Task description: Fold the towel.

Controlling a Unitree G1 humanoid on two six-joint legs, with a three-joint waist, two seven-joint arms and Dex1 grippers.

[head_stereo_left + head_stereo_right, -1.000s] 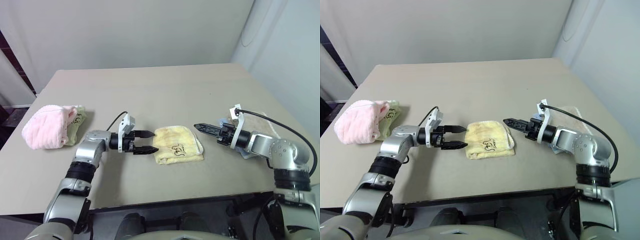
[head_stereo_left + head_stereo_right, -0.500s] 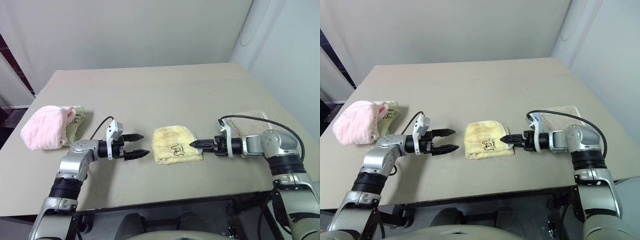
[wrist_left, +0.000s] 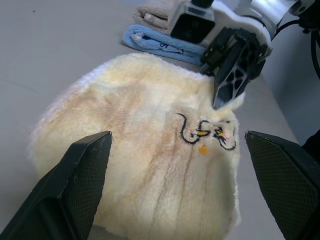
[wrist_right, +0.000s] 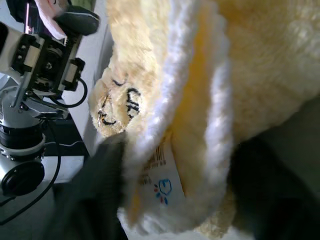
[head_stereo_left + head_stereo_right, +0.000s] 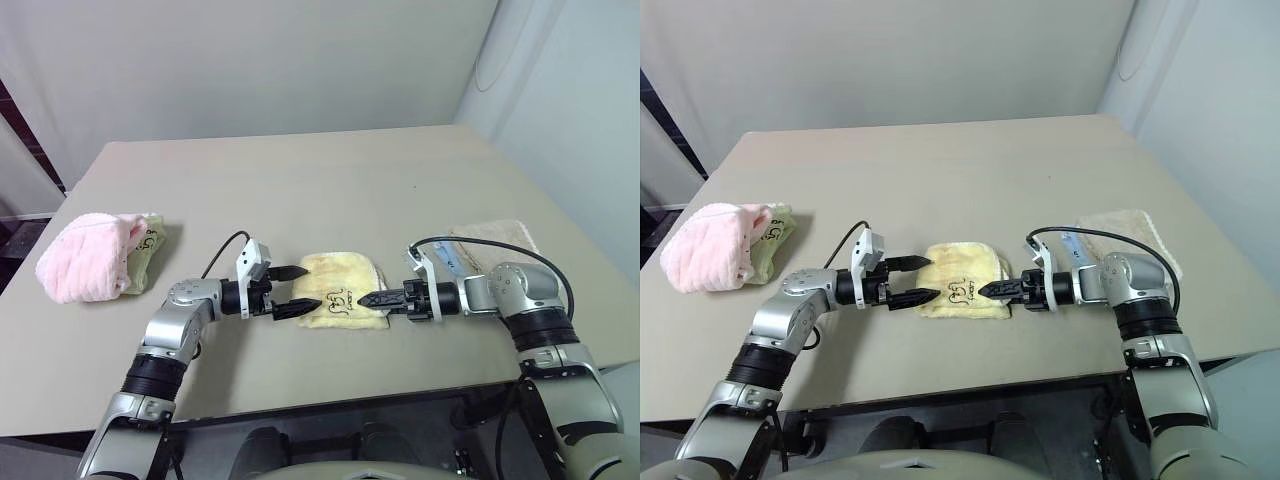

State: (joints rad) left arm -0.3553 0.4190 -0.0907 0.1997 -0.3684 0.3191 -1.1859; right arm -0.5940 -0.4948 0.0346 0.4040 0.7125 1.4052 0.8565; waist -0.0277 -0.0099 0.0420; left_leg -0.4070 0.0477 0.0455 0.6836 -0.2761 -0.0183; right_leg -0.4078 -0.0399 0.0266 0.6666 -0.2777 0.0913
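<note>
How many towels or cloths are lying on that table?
5, perhaps more hidden. The yellow towel lies between the hands; a pink fluffy cloth sits on a greenish one at the robot's far left; a beige towel and a blue one at its right.

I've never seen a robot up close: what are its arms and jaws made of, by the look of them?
Silver-grey metal segments with black joints. Each wrist carries a white camera bracket and a looping black cable. The left gripper and right gripper each end in two black, pointed fingers with a textured inner face.
</note>
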